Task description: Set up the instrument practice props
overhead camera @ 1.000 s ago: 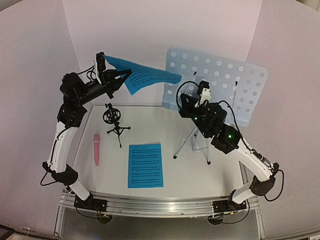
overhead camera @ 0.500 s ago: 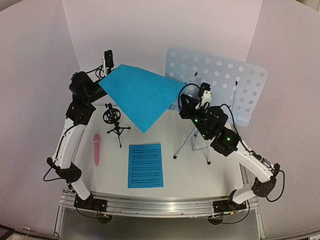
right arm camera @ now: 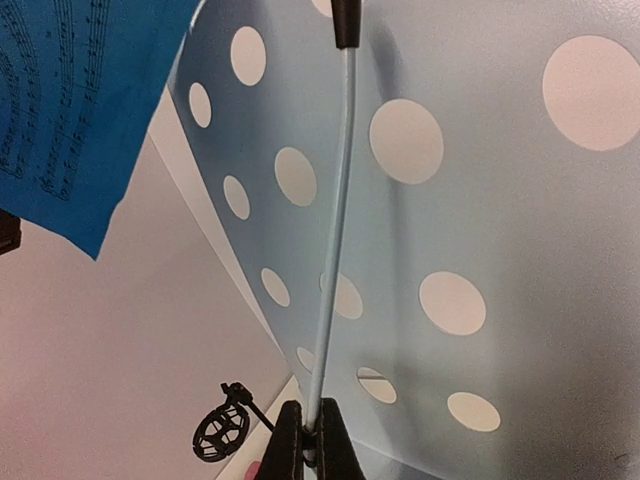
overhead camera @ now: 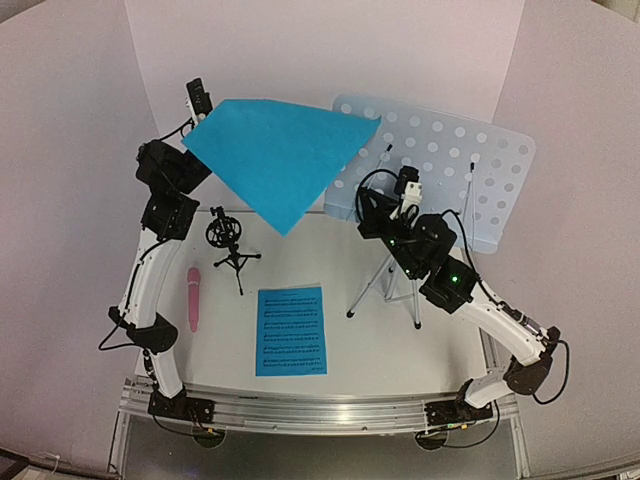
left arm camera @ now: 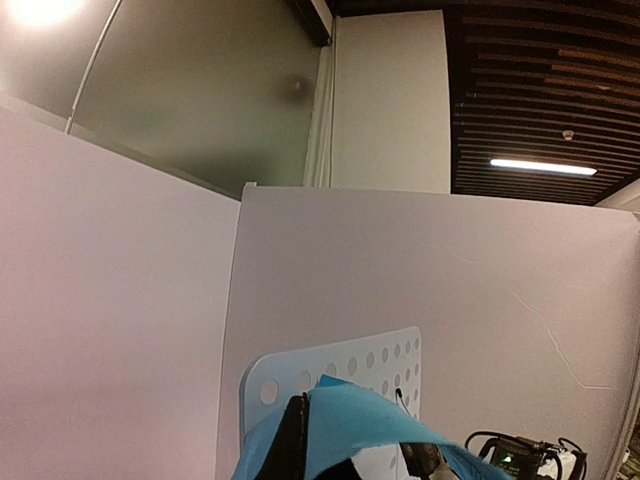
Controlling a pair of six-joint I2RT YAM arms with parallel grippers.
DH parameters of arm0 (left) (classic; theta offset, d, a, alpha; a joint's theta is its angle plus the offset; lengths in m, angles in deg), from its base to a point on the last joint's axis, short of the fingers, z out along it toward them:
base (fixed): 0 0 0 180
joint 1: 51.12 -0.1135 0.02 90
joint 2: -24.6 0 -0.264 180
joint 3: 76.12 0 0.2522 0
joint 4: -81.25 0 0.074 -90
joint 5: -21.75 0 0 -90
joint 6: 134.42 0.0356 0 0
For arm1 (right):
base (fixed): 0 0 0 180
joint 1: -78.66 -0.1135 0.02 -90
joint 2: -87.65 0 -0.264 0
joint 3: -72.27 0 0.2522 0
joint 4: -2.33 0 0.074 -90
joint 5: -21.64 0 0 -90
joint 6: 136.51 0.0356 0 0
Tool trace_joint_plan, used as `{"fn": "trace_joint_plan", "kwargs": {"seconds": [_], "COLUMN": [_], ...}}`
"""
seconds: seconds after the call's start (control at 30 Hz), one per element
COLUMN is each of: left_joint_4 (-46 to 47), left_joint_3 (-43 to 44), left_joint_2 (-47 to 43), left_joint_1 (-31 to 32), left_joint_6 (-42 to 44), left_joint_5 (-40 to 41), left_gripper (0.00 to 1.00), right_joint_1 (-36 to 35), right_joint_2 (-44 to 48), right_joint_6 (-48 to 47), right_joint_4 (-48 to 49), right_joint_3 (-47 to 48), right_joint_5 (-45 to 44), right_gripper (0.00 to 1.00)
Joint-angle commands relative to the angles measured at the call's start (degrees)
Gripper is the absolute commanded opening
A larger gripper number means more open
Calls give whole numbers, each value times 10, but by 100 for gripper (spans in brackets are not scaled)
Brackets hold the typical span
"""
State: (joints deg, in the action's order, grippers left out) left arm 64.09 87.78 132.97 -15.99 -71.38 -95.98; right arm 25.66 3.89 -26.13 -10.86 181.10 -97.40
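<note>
My left gripper (overhead camera: 203, 146) is shut on a corner of a blue sheet-music page (overhead camera: 280, 160) and holds it raised in the air, its far corner just over the top left edge of the pale-blue perforated music stand (overhead camera: 450, 170). In the left wrist view the page (left arm camera: 370, 425) drapes between my fingers (left arm camera: 293, 440). My right gripper (right arm camera: 310, 440) is shut on the stand's thin page-holder wire (right arm camera: 335, 230), in front of the panel (right arm camera: 520, 250). The second page (overhead camera: 291, 330) lies flat on the table. The pink microphone (overhead camera: 193, 297) lies at the left beside the black tripod mic mount (overhead camera: 228, 240).
White walls enclose the table on the back and both sides. The stand's silver tripod legs (overhead camera: 385, 285) spread on the table under my right arm (overhead camera: 440, 260). The mic mount also shows in the right wrist view (right arm camera: 222, 425).
My left arm has lifted the held page higher and swung it right toward the stand, turning it from edge-on to broad and flat. My right gripper stays on the wire.
</note>
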Motion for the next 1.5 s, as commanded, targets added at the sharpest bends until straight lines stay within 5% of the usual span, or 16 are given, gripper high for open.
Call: {"fn": "trace_joint_plan", "kwargs": {"seconds": [0.0, 0.4, 1.1, 1.47], "left_joint_4": [50, 39, -286, -332], "left_joint_3": [20, -3, 38, 69], "left_joint_2": [9, 26, 53, 71], "left_joint_1": [14, 50, 53, 55], "left_joint_6": [-18, -2, 104, 167], "left_joint_5": [7, 6, 14, 3], "left_gripper": [0, 0, 0, 0], "right_joint_1": [-3, -3, -3, -3], "right_joint_2": [3, -15, 0, 5], "right_joint_6": [-7, -29, -27, -20], "right_joint_4": [10, 0, -24, -41], "right_joint_3": [-4, 23, 22, 22], "right_joint_5": [42, 108, 91, 79], "right_gripper": [0, 0, 0, 0]}}
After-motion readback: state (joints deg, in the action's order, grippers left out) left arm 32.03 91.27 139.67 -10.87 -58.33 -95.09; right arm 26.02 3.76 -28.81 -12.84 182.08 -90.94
